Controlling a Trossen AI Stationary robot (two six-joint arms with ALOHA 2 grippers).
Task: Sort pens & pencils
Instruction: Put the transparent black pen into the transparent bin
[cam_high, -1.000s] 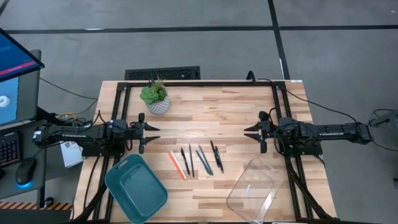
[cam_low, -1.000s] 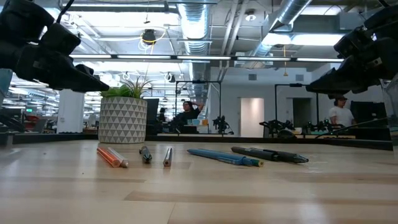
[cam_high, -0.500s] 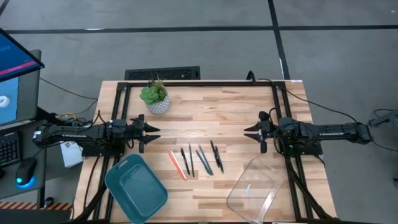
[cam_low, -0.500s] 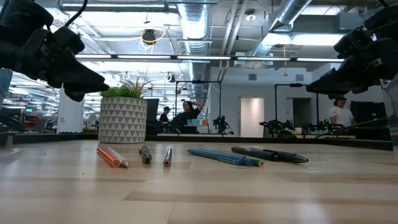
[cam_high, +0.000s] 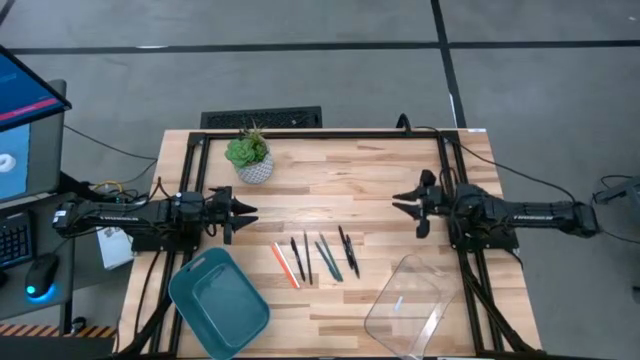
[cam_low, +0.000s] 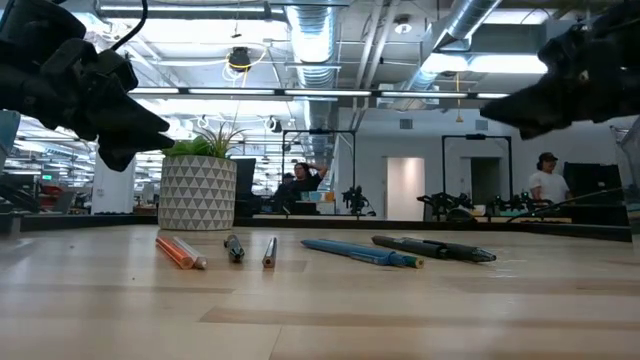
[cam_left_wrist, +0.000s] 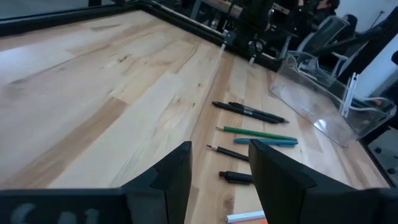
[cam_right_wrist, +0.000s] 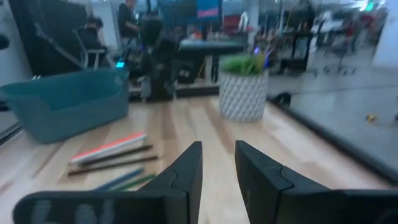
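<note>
A row of pens and pencils lies flat on the wooden table (cam_high: 330, 180), near the middle. From left to right it holds an orange-red pencil (cam_high: 285, 265), a black pen, a dark pencil, a teal-blue pen (cam_left_wrist: 267, 142) beside a green pencil (cam_left_wrist: 258, 132), and a further pair of black pens (cam_high: 347, 250). My left gripper (cam_high: 243, 211) hovers open at the table's left edge, pointing toward the row. My right gripper (cam_high: 403, 203) hovers open at the right edge, facing it. Neither has anything between its fingers.
A teal bin (cam_high: 218, 300) sits at the near left and a clear plastic bin (cam_high: 405, 300) at the near right. A potted plant (cam_high: 250, 156) stands at the far left. A black frame (cam_high: 320, 133) borders the table. People show in the room behind.
My left gripper has rolled about its own axis while staying in place. My right gripper has tipped its fingers upward, risen slightly and swung a little toward the table's far edge. The pens and pencils have not moved.
</note>
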